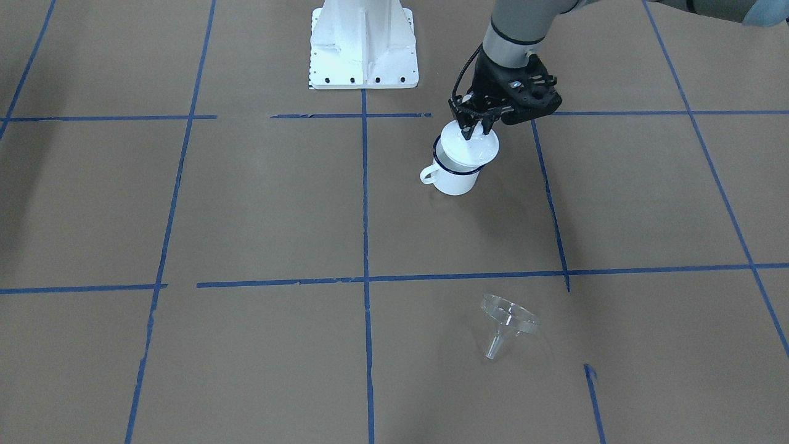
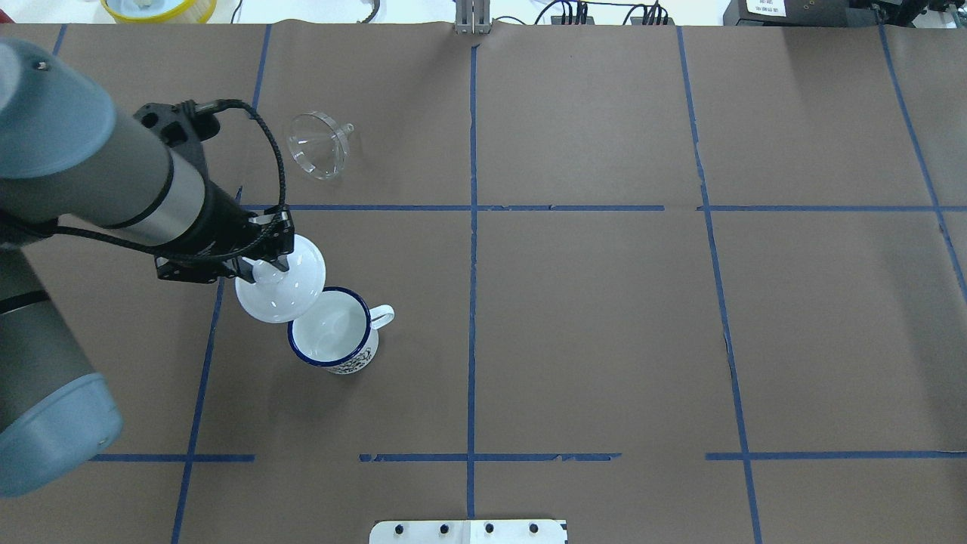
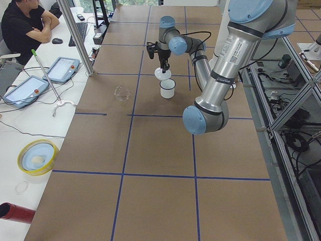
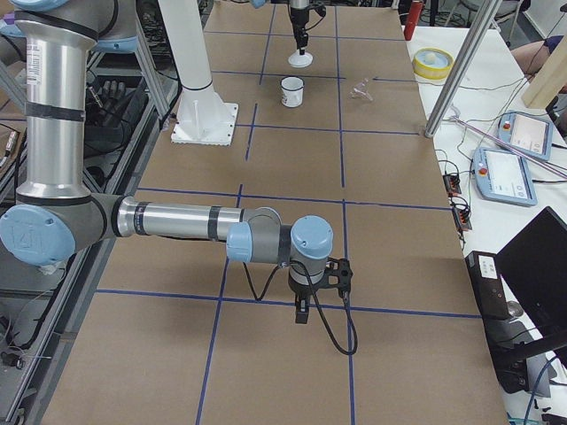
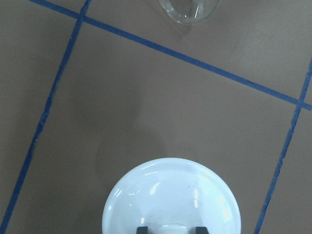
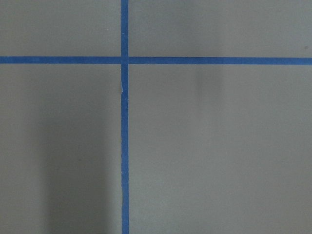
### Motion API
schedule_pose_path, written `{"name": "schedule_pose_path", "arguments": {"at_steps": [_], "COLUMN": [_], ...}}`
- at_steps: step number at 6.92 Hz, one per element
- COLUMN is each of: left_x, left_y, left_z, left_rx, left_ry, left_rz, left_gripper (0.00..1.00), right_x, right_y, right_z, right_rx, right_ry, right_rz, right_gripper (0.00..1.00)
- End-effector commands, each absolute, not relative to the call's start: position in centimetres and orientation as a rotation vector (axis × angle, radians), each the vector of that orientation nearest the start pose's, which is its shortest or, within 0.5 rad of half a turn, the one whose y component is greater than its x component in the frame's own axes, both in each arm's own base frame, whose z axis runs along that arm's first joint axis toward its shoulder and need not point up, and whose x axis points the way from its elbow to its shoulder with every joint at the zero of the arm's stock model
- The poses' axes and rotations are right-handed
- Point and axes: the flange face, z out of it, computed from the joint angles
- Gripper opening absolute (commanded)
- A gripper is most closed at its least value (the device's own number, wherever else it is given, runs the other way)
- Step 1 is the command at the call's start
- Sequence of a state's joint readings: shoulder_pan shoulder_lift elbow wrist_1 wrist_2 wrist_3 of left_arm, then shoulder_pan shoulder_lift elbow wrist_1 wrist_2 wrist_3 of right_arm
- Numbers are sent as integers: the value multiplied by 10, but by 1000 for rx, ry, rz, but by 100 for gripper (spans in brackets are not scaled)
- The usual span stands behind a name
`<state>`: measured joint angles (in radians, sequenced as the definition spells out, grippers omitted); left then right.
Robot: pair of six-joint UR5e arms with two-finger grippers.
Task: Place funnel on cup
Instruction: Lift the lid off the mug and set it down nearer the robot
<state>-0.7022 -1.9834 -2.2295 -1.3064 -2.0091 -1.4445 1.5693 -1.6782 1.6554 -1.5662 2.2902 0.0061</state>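
The clear funnel point(image 2: 319, 143) lies on its side on the brown table, apart from the cup; it also shows in the front view point(image 1: 508, 320) and at the top of the left wrist view point(image 5: 187, 9). The white cup point(image 2: 332, 332) with a blue rim stands upright and uncovered, and shows in the front view too point(image 1: 456, 176). My left gripper point(image 2: 268, 264) is shut on the knob of a round white lid point(image 2: 281, 291), held in the air just above and beside the cup. My right gripper point(image 4: 301, 317) hangs over bare table far away; it is open and empty.
The white robot base point(image 1: 363, 43) stands at the table's near edge. A yellow bowl point(image 2: 159, 7) sits beyond the far edge. Blue tape lines point(image 6: 124, 122) cross the table. An operator point(image 3: 25, 25) sits at a side desk with tablets.
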Motion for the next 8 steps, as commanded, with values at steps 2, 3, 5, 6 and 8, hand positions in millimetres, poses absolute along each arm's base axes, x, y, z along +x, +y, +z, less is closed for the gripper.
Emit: {"name": "schedule_pose_path", "arguments": {"at_steps": [2, 3, 5, 6, 8], "left_x": [321, 356, 392, 393, 406], "left_y": [-318, -299, -306, -311, -317], "left_z": [296, 320, 355, 365, 396], "left_rx": [-127, -191, -201, -187, -201], "left_ry": [842, 808, 830, 859, 816], "left_rz": [-326, -315, -308, -301, -315], "left_gripper": [0, 0, 0, 0, 0], "right_x": [67, 67, 67, 67, 67], "right_y": [-445, -445, -445, -445, -445], "right_z": [671, 670, 671, 671, 670], "right_rx": [-20, -19, -20, -20, -19], "right_ry": [-719, -719, -719, -719, -719], "right_rz": [11, 10, 11, 11, 10], "right_gripper": [100, 100, 100, 100, 100]}}
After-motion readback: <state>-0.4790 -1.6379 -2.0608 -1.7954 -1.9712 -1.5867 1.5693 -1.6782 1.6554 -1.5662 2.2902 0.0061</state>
